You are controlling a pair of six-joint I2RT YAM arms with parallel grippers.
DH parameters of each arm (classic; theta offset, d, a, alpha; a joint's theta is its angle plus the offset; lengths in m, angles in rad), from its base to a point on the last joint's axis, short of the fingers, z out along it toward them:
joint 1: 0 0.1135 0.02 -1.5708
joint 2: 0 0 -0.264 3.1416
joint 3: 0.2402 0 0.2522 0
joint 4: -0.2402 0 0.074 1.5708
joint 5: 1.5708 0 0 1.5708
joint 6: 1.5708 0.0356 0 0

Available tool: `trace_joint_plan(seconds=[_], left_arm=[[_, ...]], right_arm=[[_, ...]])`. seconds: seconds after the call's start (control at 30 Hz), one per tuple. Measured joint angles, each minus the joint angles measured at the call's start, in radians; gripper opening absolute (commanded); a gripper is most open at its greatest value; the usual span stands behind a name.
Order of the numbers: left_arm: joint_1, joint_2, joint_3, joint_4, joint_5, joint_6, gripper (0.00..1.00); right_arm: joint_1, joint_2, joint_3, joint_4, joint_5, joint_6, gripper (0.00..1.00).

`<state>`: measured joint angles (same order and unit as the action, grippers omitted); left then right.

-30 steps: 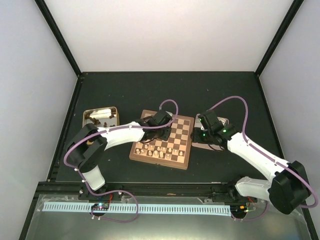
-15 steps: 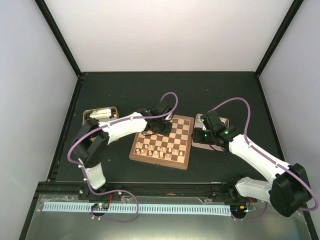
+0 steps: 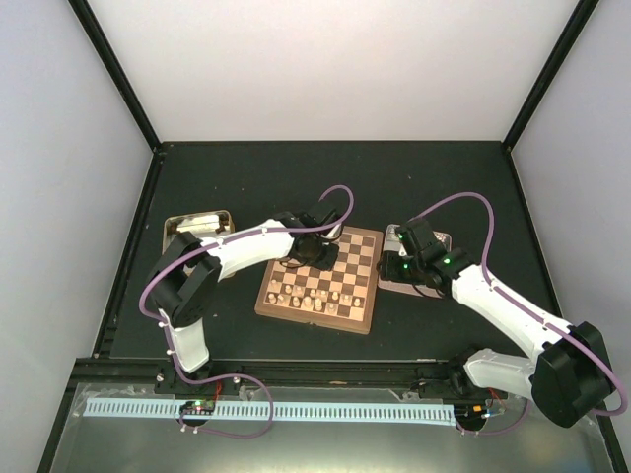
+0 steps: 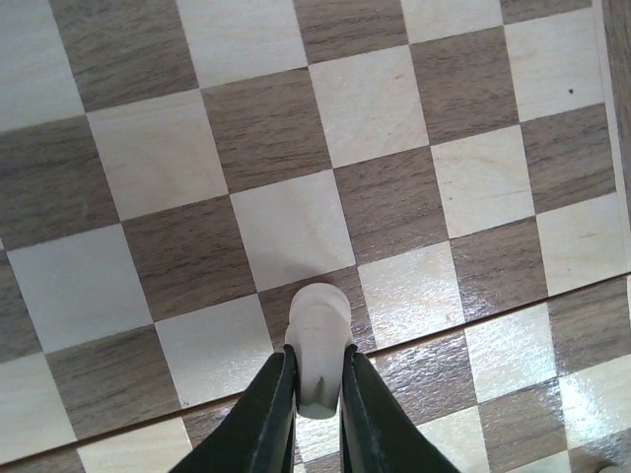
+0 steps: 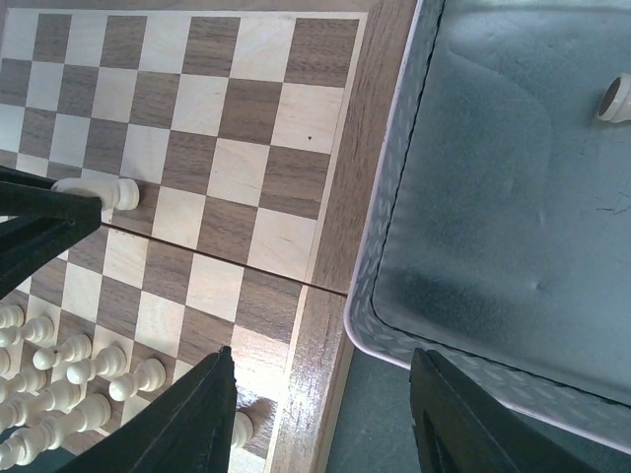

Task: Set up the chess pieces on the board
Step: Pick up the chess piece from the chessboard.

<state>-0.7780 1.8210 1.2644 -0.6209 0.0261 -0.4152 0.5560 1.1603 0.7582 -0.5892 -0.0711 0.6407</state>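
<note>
The board (image 3: 357, 258) lies mid-table, with pale chess pieces (image 3: 312, 294) standing in its near rows. My left gripper (image 3: 315, 252) is over the board's middle-left. In the left wrist view the gripper (image 4: 317, 394) is shut on a pale piece (image 4: 317, 330), held just above a dark square of the board (image 4: 365, 99) by its fold line. My right gripper (image 5: 320, 394) is open and empty, straddling the board's right border (image 5: 335, 325) and a metal tin (image 5: 380, 256). The right wrist view also shows the held piece (image 5: 110, 192) and rows of pale pieces (image 5: 59, 384).
The right tin (image 3: 440, 239) lies beside the board's right edge and holds one pale piece (image 5: 613, 97). A second tin (image 3: 199, 219) with dark pieces stands left of the board. Pale walls edge the table.
My left arm has swung its forearm back and shifted the gripper slightly over the board, still holding the pale piece. My right gripper has edged a little to the right.
</note>
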Motion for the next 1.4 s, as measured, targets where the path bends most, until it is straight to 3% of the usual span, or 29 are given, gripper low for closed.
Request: trace_joint_plan(seconds=[0.17, 0.3, 0.63, 0.83, 1.0, 1.4], left_arm=[[0.0, 0.0, 0.009, -0.007, -0.003, 0.013, 0.32], [0.0, 0.001, 0.016, -0.011, -0.004, 0.019, 0.34], [0.0, 0.031, 0.068, -0.017, -0.008, 0.022, 0.17], [0.0, 0.054, 0.073, -0.019, -0.01, 0.022, 0.17], [0.0, 0.053, 0.076, -0.019, -0.014, 0.023, 0.05], [-0.026, -0.032, 0.07, -0.047, -0.015, 0.039, 0.04]], right_arm=[[-0.002, 0.0, -0.002, 0.002, -0.001, 0.0, 0.5], [-0.002, 0.0, -0.002, 0.007, -0.004, 0.0, 0.5], [-0.002, 0.0, -0.003, 0.012, -0.008, 0.0, 0.5], [-0.002, 0.0, -0.011, 0.014, -0.008, 0.0, 0.5], [-0.002, 0.0, -0.013, 0.014, -0.008, 0.0, 0.49], [-0.018, -0.065, -0.024, 0.024, 0.033, 0.025, 0.5]])
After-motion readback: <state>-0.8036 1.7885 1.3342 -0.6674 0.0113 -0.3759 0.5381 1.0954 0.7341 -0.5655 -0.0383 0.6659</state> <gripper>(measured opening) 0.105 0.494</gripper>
